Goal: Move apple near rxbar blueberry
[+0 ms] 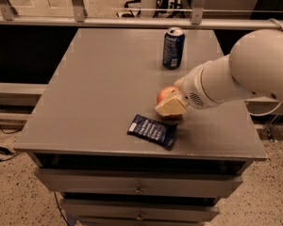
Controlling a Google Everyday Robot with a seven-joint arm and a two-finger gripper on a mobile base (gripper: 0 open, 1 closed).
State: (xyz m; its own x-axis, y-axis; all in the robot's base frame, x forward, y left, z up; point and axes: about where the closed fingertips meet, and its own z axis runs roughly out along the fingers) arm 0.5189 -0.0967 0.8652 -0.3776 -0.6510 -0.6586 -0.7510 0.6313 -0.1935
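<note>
The gripper [170, 102] is low over the table [92, 79], towards its front right part, and it is open at the apple [164, 92]. 1 pale finger pad [172, 107] lies flat against the near side of the apple and covers its lower half. The other finger is hidden behind the fruit. Only the red-orange top of the apple shows above and just left of the pad. A dark shadow sits right under the gripper on the tabletop.

The bar [152, 130] lies flat just in front of the gripper and a little to its left, very near the apple but not touching it. Its long side runs at a slant across the table.

The can [172, 47] stands upright well behind the gripper, towards the far edge. The white arm [236, 74] reaches in from the right of the gripper. Below and in front of the gripper, under the tabletop, are 2 drawers [139, 189].
</note>
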